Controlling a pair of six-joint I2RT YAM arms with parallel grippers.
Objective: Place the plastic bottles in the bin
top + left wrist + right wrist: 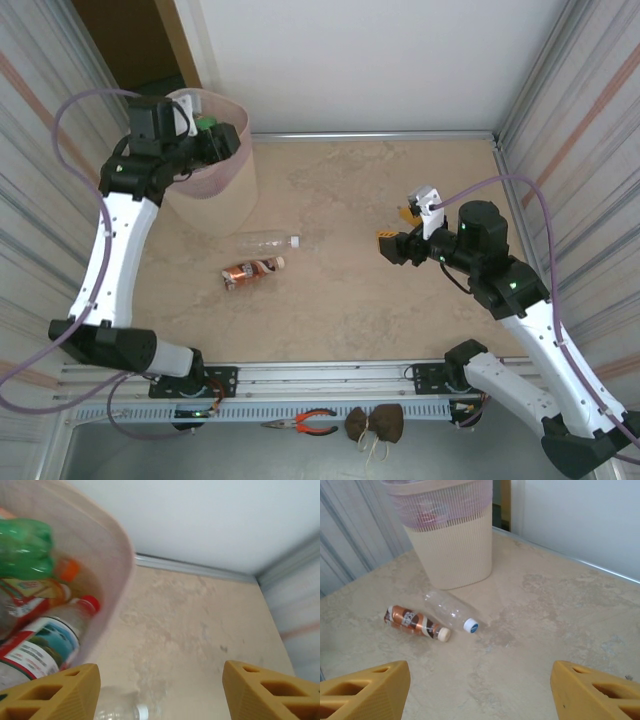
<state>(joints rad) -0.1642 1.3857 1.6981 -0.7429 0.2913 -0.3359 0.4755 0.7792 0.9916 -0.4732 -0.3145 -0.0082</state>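
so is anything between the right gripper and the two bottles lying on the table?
Nothing visible. Only bare beige marbled tabletop lies between the open right gripper and the clear plastic bottle with a white cap and the copper-brown labelled bottle beside it.

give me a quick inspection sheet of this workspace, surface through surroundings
surface: beige marbled tabletop, bare apart from two bottles
job's things: clear bottle and brown-labelled bottle lie on their sides near the bin; the bin already holds several, including a green bottle
clutter: pliers and a brown bundle on the near ledge, off the tabletop
grippers: left gripper above the bin's rim, open, empty; right gripper over the tabletop, open, empty
cables: a purple cable loops off the left arm, another off the right
surroundings: corrugated panels on both sides, white wall at the back
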